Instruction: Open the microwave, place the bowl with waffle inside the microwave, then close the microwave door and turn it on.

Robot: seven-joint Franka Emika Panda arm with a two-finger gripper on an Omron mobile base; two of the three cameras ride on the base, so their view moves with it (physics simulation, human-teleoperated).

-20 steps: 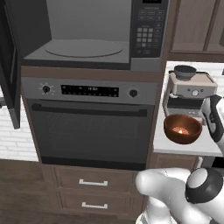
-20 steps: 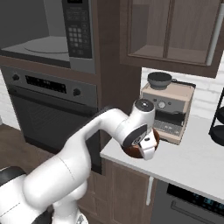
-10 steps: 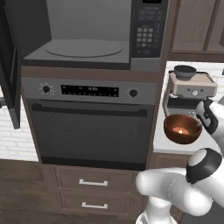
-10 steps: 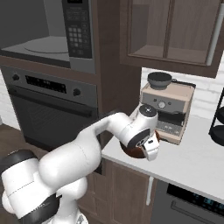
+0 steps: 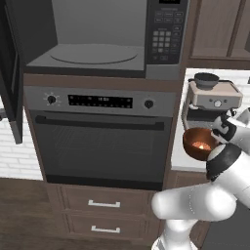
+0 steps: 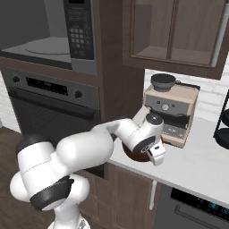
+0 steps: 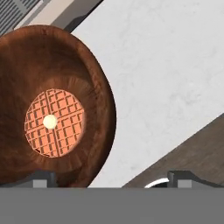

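The tool [image 7: 109, 177] hangs over the bowl [image 7: 52, 105] with its tips spread wide apart, one over the bowl's near rim, the other out past the worktop's front edge; nothing is gripped. The waffle [image 7: 54, 122] lies flat in the bowl's bottom. The bowl [image 5: 199, 143] sits near the worktop's front edge, just in front of the coffee machine [image 5: 212, 97], with pale open surface beside it. Farther off, above the wall oven [image 5: 100, 136], the microwave [image 5: 112, 36] stands open: its door [image 5: 10, 73] is swung out to the far side, the turntable [image 5: 93, 54] and grey cavity unobstructed, the keypad [image 5: 164, 30] nearest the bowl.
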